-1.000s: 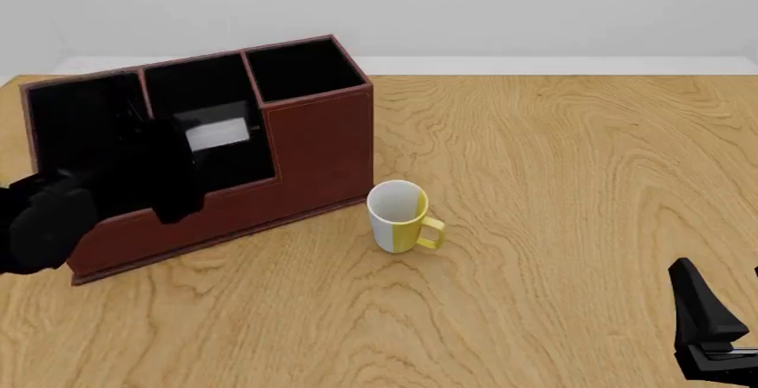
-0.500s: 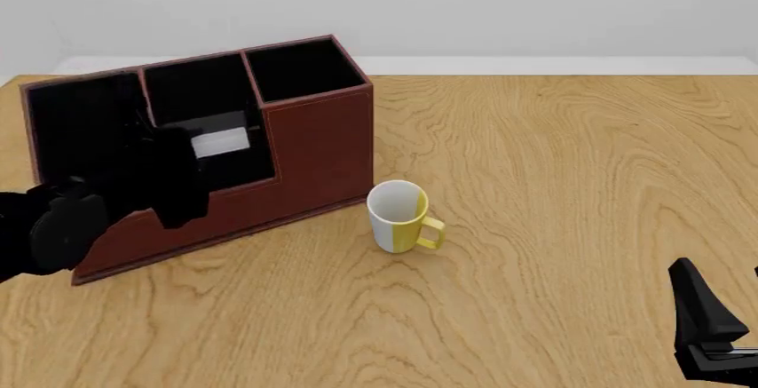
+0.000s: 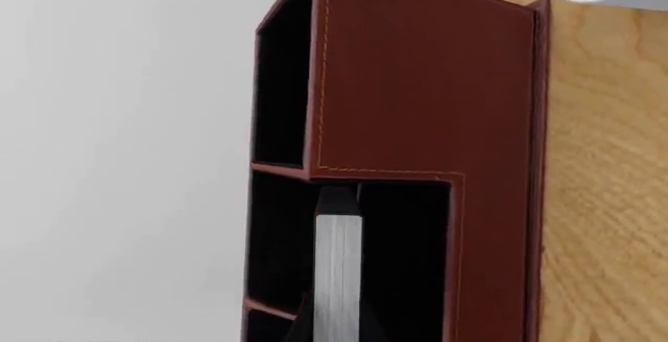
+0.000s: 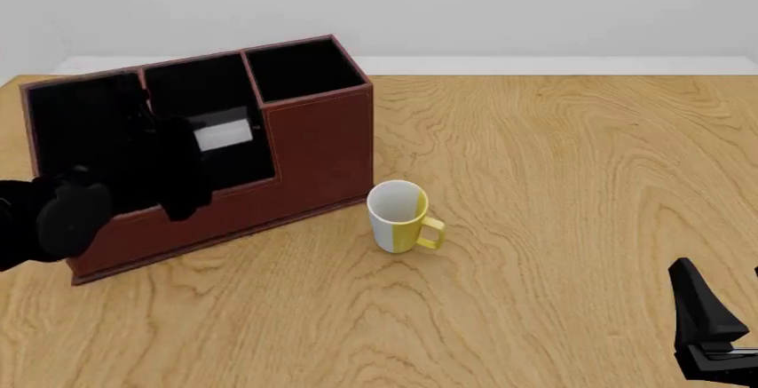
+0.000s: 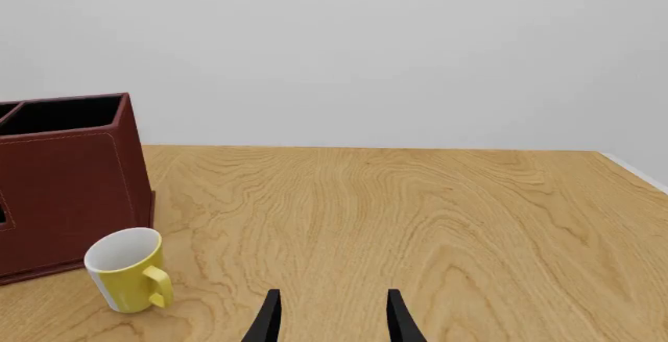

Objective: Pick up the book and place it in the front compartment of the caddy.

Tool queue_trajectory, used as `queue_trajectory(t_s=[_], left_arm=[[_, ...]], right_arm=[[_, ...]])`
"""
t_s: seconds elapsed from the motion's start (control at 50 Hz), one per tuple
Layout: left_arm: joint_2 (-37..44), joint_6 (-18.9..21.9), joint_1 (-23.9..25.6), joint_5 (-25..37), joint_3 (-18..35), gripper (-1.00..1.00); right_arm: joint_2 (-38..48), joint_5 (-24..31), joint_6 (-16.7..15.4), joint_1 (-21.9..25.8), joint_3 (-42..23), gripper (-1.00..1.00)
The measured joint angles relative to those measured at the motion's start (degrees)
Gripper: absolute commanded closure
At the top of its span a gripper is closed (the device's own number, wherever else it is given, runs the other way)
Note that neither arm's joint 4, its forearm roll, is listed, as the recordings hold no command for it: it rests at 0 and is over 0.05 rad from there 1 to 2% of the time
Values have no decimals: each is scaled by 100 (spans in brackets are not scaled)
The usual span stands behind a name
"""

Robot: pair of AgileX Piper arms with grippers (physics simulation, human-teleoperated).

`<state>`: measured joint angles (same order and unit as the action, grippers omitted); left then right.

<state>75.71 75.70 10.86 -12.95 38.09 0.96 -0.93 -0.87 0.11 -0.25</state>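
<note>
The book sits in the left half of the front view, its white page edge showing inside the low front compartment of the caddy, just left of the tall brown front wall. In the left wrist view the book stands on edge, pale pages toward the camera, with the black lining of the caddy around it. The left gripper hangs dark over that same compartment, and its two fingertips hug the lower end of the book on either side, so it looks clamped on the book, though black on black makes the contact hard to read.

Just right of the caddy, near the centre of the frame, the white-and-yellow mug stands upright on the wooden counter, handle turned to the right, close to the caddy's corner but apart from it.

Down in the lower right corner, the right gripper has its fingers parted with bare counter between them, holding nothing, well apart from the mug.
</note>
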Motion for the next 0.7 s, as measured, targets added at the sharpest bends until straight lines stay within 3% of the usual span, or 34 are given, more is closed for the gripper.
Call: queue_trajectory(t_s=[0.7], left_arm=[[210, -43, -135, 1040, 1133, 100]], right_arm=[[0, 0, -1, 0, 0, -100]])
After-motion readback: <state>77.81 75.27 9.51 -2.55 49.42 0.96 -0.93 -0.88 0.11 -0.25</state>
